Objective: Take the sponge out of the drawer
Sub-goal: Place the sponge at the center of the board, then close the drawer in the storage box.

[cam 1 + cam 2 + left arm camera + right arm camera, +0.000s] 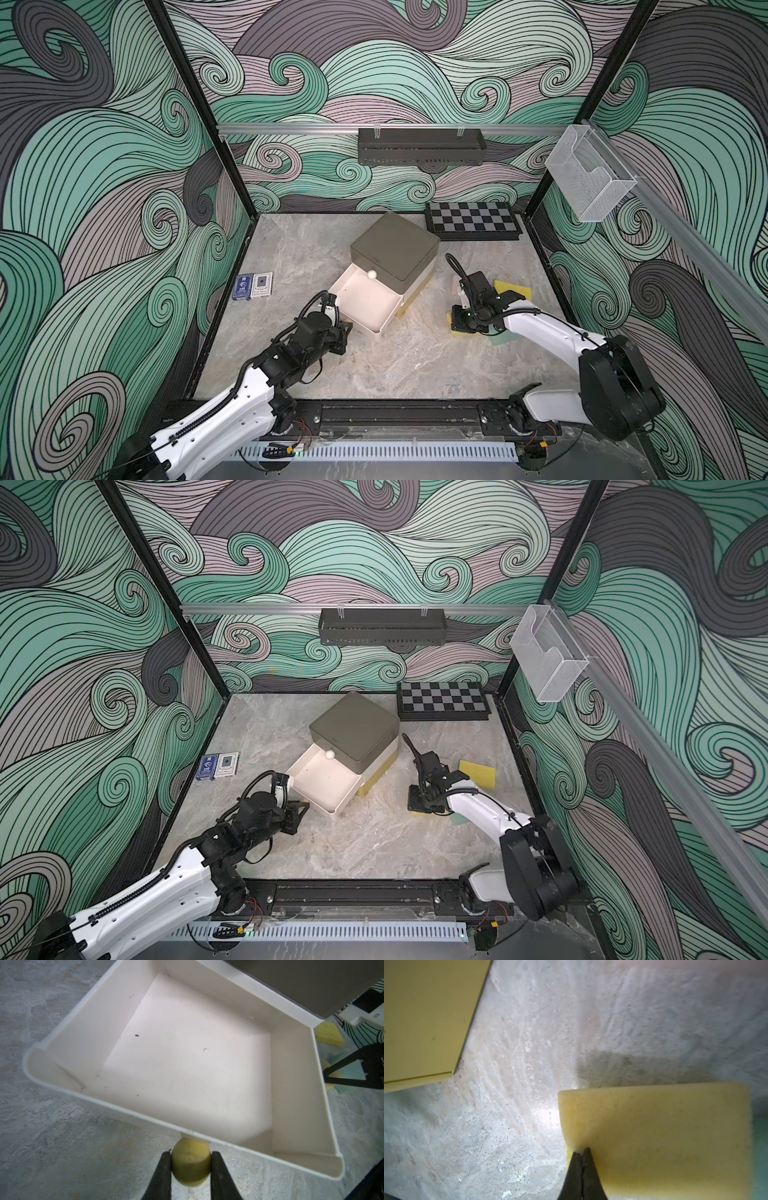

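The cream drawer point(344, 283) is pulled out of the grey-topped box point(395, 243), and its floor point(187, 1059) is bare. My left gripper point(190, 1156) is shut on the drawer's round yellowish knob point(190, 1164) at the front wall; in a top view it point(348, 327) sits at the drawer's near corner. The yellow sponge point(654, 1136) is right of the box, low over the tabletop. My right gripper point(581, 1151) is pinched shut on its edge. Whether the sponge touches the table I cannot tell.
A second yellow sponge point(514, 291) lies behind the right arm. A yellow base point(405, 309) shows under the box. Two card packs point(252, 286) lie at the left, a chessboard point(471, 218) at the back right. A white knob point(371, 274) sits above the open drawer.
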Robot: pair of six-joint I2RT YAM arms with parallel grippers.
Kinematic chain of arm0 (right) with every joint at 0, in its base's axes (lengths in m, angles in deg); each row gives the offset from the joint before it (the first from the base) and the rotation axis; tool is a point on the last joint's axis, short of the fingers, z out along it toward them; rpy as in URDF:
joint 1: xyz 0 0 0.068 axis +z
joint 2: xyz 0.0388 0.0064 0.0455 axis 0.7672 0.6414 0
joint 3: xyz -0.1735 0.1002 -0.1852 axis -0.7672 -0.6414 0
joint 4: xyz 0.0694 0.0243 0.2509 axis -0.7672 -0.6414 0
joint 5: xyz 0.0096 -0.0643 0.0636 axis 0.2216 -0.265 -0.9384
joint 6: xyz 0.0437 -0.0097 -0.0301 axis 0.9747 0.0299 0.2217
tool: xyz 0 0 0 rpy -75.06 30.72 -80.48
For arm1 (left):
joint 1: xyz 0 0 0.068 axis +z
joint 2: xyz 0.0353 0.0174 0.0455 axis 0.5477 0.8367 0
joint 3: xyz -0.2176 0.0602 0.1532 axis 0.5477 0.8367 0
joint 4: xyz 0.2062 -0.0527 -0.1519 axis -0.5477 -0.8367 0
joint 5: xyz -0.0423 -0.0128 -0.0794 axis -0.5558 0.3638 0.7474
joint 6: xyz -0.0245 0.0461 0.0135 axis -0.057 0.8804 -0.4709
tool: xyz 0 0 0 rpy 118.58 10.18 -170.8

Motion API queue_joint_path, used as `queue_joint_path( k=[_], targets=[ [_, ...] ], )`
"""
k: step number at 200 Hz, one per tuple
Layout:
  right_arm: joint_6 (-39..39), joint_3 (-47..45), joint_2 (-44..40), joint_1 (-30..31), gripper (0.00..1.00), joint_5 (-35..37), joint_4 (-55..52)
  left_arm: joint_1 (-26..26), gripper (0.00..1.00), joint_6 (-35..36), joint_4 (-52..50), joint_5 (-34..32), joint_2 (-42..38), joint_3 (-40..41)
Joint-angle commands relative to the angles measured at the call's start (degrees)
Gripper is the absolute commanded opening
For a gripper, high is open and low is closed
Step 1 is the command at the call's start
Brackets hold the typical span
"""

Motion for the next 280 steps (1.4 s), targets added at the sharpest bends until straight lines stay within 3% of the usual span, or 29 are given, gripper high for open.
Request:
queue_joint_path(
  k=[1,20,49,70,100,125,182,207,280],
  targets=[
    [0.88,0.18,-2.75,-2.42,0.23,3.23,0.56,-0.09,0.14,0.28,0.63,-0.38,-0.31,-2.23],
    [-3.61,1.80,-4.95,-2.74,0.64,3.30,0.54,-0.05,0.14,0.36,1.43,-0.46,-0.37,-1.94],
    [-7.91,5.78,-9.04,-2.83,0.98,2.06,2.94,-0.05,0.14,0.62,1.55,-0.21,0.04,-2.02],
    [-11.07,9.93,-8.26,-4.39,0.98,-2.46,7.28,-0.02,0.14,0.76,1.69,-0.40,0.14,-2.11],
    [-14.20,19.51,0.32,-8.95,0.98,-9.94,11.91,-0.02,0.14,1.20,1.07,-0.46,-0.34,-2.45],
    [-13.33,25.12,8.04,-13.29,0.98,-24.37,21.69,0.00,0.14,1.45,0.47,-0.90,-1.44,-2.45],
    [-15.76,46.91,29.25,-14.00,0.98,-38.80,18.73,-0.03,0.13,1.85,0.78,-1.52,-1.86,-2.05],
    [-15.70,47.72,31.90,-12.93,0.98,-46.45,19.48,-0.02,0.14,2.40,1.08,-2.08,-1.96,-2.26],
    [-17.56,43.97,33.00,-8.58,0.98,-51.89,20.12,-0.03,0.14,3.03,6.85,-3.95,4.62,-5.11]
  ],
)
